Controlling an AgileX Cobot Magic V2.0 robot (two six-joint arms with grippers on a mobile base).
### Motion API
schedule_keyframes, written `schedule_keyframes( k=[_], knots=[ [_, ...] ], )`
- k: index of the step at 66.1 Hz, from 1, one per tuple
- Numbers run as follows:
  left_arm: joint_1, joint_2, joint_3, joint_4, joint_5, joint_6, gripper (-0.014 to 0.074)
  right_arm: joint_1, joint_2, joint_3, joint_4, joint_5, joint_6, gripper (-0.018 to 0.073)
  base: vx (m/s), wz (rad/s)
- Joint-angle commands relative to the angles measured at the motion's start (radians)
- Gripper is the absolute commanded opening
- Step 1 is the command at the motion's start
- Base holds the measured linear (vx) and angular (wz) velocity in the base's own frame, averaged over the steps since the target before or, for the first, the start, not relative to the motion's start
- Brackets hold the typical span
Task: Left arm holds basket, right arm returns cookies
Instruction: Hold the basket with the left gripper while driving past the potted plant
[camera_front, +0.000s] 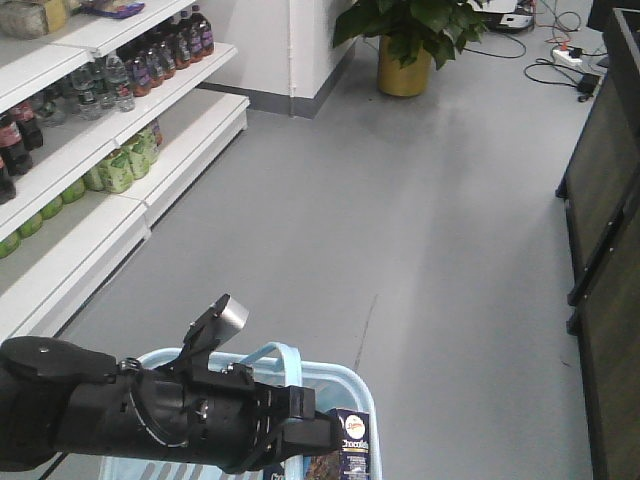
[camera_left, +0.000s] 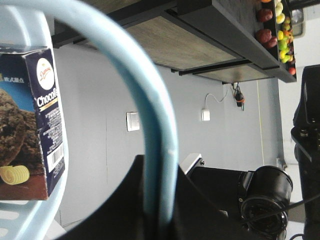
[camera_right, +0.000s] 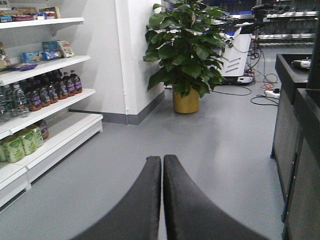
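Note:
The light blue basket (camera_front: 365, 385) hangs at the bottom of the front view. Its curved handle (camera_front: 283, 350) runs through my left gripper (camera_front: 298, 398) at the end of the bulky black left arm (camera_front: 90, 410). In the left wrist view the handle (camera_left: 150, 115) passes between the jaws of the left gripper (camera_left: 160, 200), which is shut on it. The cookies (camera_front: 352, 440), a dark carton with white lettering, stand upright in the basket's right side; the same carton (camera_left: 30, 125) shows beside the basket rim (camera_left: 20, 30). My right gripper (camera_right: 162, 159) is shut with nothing in it, over bare floor.
White shelves (camera_front: 120, 150) with bottles and green packs line the left. A potted plant (camera_front: 405, 40) stands at the far wall corner. Black counters (camera_front: 605, 220) run along the right. A power strip and cables (camera_front: 565, 60) lie on the grey floor.

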Motion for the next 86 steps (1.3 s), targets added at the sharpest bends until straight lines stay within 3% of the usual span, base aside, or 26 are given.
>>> schedule_keyframes(
  k=[1, 42, 86],
  knots=[
    [-0.006, -0.041, -0.03, -0.078, 0.053, 0.002, -0.0006, -0.005, -0.012, 0.003, -0.003, -0.081, -0.008, -0.0008, 0.15, -0.32],
    [-0.006, -0.041, -0.03, -0.078, 0.053, 0.002, -0.0006, -0.005, -0.012, 0.003, -0.003, -0.081, -0.008, -0.0008, 0.18, -0.31],
    [-0.006, -0.041, -0.03, -0.078, 0.053, 0.002, -0.0006, -0.005, -0.012, 0.003, -0.003, -0.08, -0.008, -0.0008, 0.24, -0.06]
  ],
)
